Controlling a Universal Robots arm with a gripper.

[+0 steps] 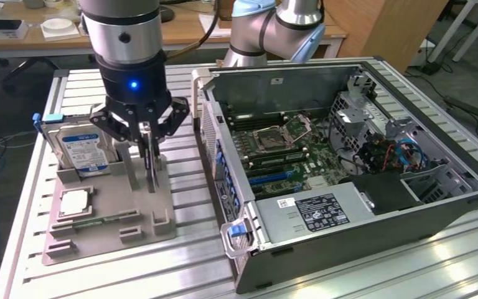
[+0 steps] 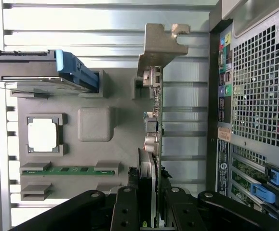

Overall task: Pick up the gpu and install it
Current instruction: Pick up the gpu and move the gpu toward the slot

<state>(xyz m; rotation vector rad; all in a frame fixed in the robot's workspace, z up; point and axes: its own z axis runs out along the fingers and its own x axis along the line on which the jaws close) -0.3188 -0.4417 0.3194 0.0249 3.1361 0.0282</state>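
While upright in hand (image 1: pixel 147 151), thin flat gpu (image 1: pixel 150 174)

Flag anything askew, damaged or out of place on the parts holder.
Nothing stands out. The gpu is held upright above the grey holder, gripper closed on its top edge; hard drive upright, memory stick flat in its cradle.

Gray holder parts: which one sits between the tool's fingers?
The graphics card, upright, clamped by the tool. The hard drive stands apart; the chip and memory stick lie flat.
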